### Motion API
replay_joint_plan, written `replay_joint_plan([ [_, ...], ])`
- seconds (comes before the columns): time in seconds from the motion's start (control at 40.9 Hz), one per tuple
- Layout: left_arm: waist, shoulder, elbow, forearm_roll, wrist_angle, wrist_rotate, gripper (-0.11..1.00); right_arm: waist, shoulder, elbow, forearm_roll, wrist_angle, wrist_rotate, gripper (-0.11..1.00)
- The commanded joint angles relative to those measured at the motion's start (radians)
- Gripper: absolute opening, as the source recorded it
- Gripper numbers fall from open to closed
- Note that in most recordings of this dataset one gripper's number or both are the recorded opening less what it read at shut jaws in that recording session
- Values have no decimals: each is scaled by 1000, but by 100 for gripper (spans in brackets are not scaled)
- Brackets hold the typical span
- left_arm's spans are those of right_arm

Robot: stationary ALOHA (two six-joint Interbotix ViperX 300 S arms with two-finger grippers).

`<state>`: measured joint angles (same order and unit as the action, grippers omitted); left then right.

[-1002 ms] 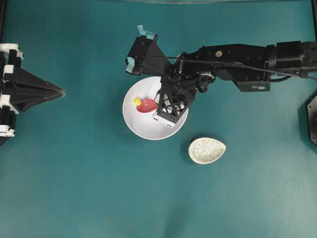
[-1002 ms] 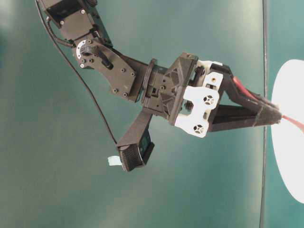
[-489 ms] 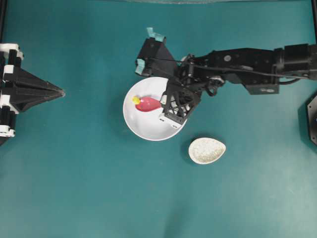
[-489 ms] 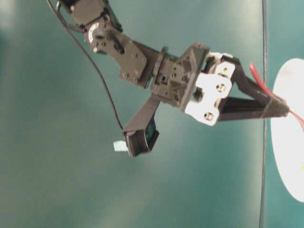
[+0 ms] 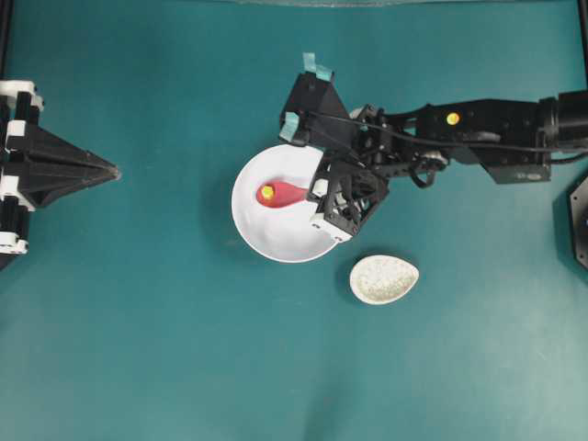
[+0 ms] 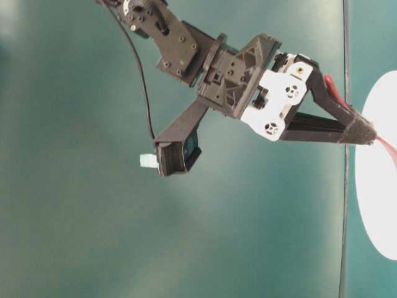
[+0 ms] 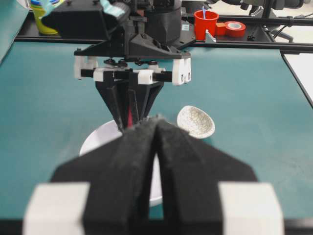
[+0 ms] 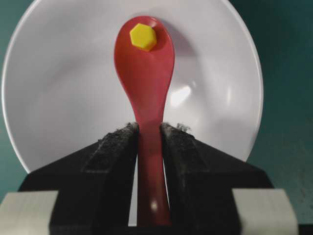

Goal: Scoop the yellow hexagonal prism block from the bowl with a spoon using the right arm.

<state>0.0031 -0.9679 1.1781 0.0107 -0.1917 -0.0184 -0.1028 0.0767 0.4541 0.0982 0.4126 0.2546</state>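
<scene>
Speckled dish (image 5: 384, 279) sits near white bowl (image 5: 266, 234). R fingers (image 8: 117, 147) grip red spoon (image 8: 145, 73); wrist view shows yellow hex block (image 8: 143, 36) in scoop. L fingers (image 7: 122, 161) closed.

Bright even light, foreground perhaps blurred

We count two dishes on the teal desk (image 5: 165, 349): one large white bowl (image 5: 276, 234) and one small speckled oval dish (image 5: 384, 279). We see one red spoon (image 8: 145, 63) and one yellow hexagonal block (image 8: 143, 36), and we count two black robot arms, each with one hand: the right hand (image 8: 148, 134) and the left hand (image 7: 156, 128). At the far edge in the left wrist view, we also count one red cup (image 7: 205, 23), one red roll of tape (image 7: 235, 28) and one yellow container (image 7: 41, 14).
</scene>
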Motion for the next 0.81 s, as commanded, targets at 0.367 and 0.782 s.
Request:
replay_joint_plan([
  [0.367,0,8,-15,3,0,0,-1,18,-127,153,3,-273,-2,23],
  [0.782,0,8,-15,3,0,0,-1,20,-250,233,0,-367,-9,23],
])
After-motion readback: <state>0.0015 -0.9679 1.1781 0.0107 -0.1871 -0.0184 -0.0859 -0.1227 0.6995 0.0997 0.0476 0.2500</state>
